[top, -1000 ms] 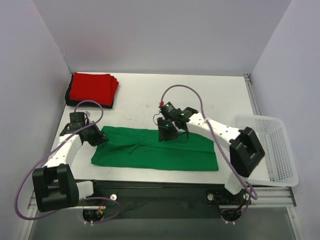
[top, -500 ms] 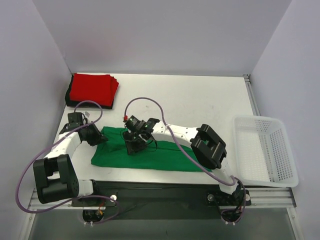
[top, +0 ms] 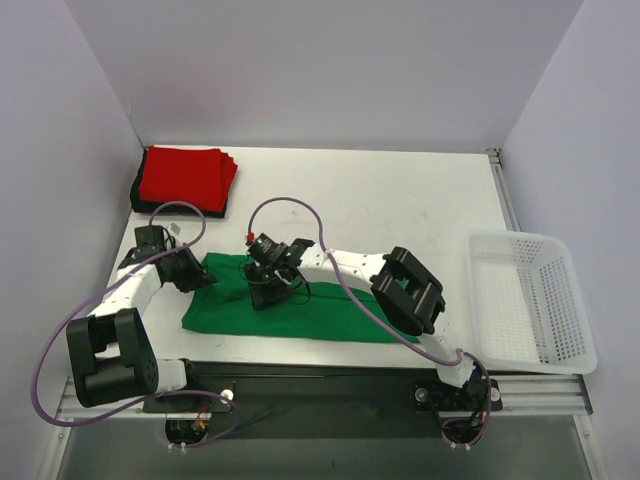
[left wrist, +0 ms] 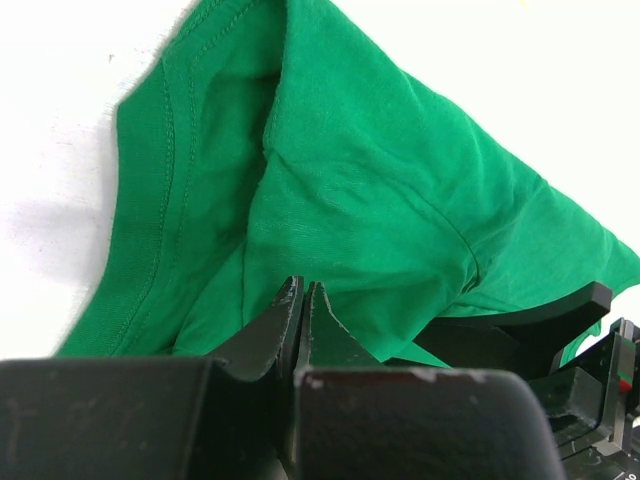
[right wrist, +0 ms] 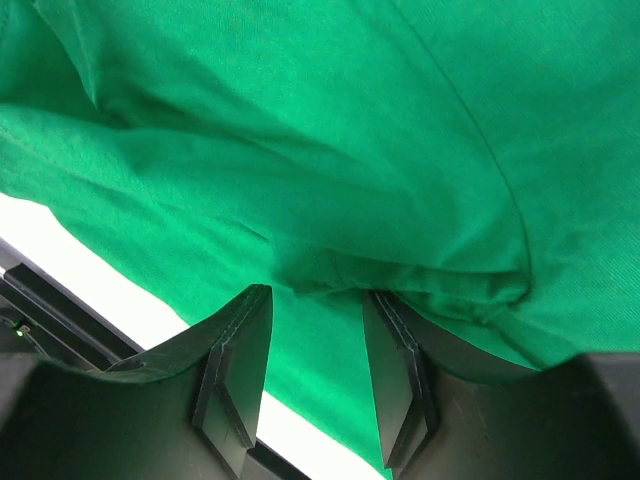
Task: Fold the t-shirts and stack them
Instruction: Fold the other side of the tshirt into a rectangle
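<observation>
green t-shirt (top: 300, 318): lying as a long strip on the table (top: 400, 200), right under both grippers. One end is at the left gripper (left wrist: 300, 305) and the right gripper (right wrist: 315, 330) hangs over it a bit further along.
left gripper: fingers pressed tight together with green cloth right at the tips. We honestly can't tell if a layer is pinched in there.
right gripper: fingers standing apart, with a bunched ridge of cloth just past the tips. Nothing is clamped as far as we can see.
how it handles: thin, light and floppy. We'd expect it to sag and drag rather than hold a shape, and to wrinkle wherever it gets pushed. It's not fragile.
where to grab: we'd go for a stitched hem or a doubled fold, since several layers should carry better than one layer mid-panel.
edges: the table's near edge runs close behind both grippers, and the shirt's long side lies near it. Slack could slide off there.
open room: there's plenty of bare table beyond the grippers. The red t-shirt (top: 185, 172), lying on a black t-shirt (top: 137, 192), is well beyond the left gripper. The white mesh basket (top: 530, 240) is well off to the right gripper's right.
</observation>
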Action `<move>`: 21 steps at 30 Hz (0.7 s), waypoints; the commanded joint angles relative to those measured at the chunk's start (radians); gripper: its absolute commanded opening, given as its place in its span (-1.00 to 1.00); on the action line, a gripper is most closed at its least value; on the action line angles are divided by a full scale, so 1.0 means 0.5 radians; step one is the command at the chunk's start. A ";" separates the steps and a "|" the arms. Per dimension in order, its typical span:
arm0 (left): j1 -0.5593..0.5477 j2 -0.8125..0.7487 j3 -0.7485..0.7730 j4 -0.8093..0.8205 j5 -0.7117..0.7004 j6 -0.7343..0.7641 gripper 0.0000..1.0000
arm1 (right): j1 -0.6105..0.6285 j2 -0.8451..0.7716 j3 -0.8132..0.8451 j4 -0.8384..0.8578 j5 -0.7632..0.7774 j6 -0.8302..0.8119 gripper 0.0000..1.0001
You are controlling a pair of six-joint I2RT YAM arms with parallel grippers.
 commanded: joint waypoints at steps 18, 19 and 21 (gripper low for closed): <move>0.028 -0.130 -0.034 0.026 0.065 0.062 -1.00 | 0.031 0.057 0.117 -0.036 0.132 0.063 -0.86; 0.028 -0.139 -0.031 0.019 0.059 0.059 -1.00 | 0.031 0.024 0.110 -0.036 0.129 0.063 -0.87; 0.028 -0.173 -0.031 -0.005 0.050 0.047 -1.00 | 0.028 -0.013 0.095 -0.046 0.126 0.066 -0.86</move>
